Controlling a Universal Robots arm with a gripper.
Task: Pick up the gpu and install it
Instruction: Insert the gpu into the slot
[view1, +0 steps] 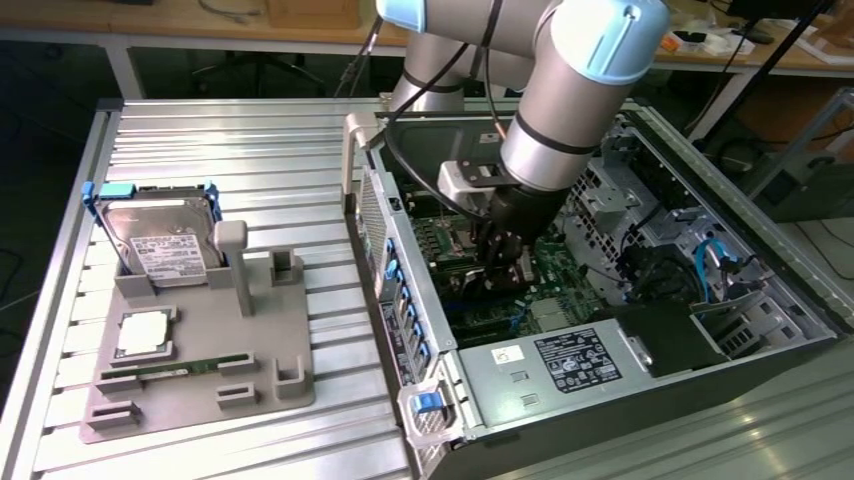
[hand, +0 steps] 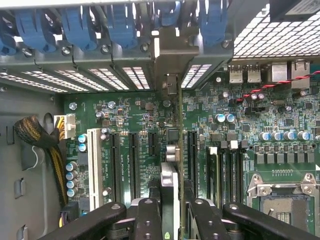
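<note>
Ribbed metal bench: card held edge-on over the board inside the open computer case (view1: 747, 330).

Nearest the wrist camera, the gripper (hand: 170, 210) is clenched on the gpu (hand: 171, 165), which is seen on edge, upright, between the black fingers (hand: 147, 220). Its bracket end reaches toward the rear slot openings (hand: 135, 75) beneath the blue latches (hand: 80, 25). For a good seating, it is judged that the card edge should be kept parallel to the long black slots (hand: 122, 165) and lowered squarely, bracket aligned with its opening. Farther off, on the grey fixture tray (view1: 200, 400), one hard drive (view1: 160, 240), one memory stick (view1: 174, 370) and one processor (view1: 144, 335) are counted.
</note>
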